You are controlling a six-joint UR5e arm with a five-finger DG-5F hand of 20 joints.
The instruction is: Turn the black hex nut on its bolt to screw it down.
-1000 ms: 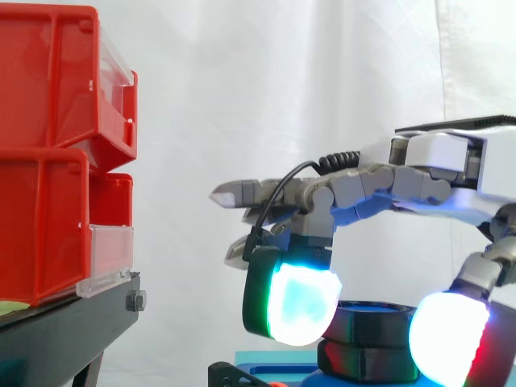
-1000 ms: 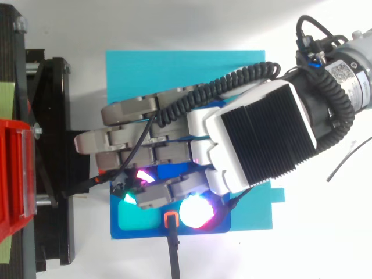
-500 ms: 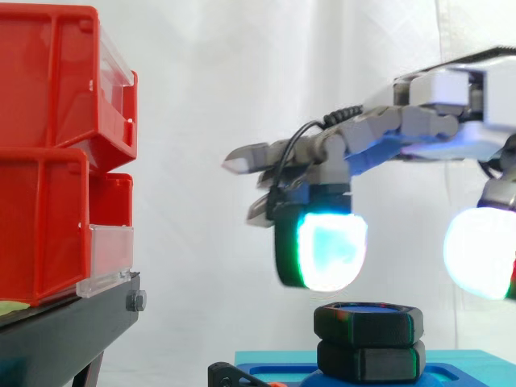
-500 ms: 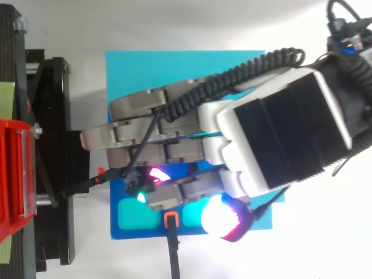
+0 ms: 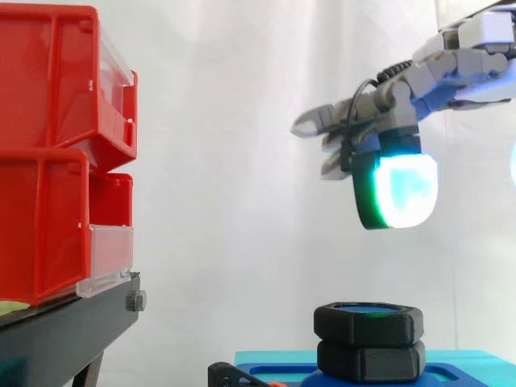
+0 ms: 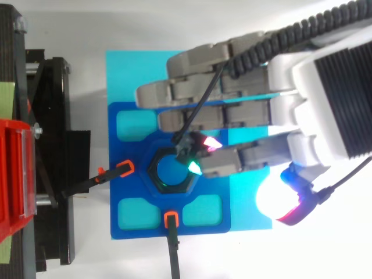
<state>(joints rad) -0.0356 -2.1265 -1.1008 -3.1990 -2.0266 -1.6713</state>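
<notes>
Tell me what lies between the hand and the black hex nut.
Nothing: in the side view, bare white curtain shows between the hand and the black hex nut below.

The black hexagonal nut [image 5: 368, 324] is seen as matt plastic, the blue square base plate [image 6: 131, 148] as smooth plastic. The red plastic bins [image 5: 48, 161] are glossy; the white curtain [image 5: 226, 121] is cloth.
</notes>
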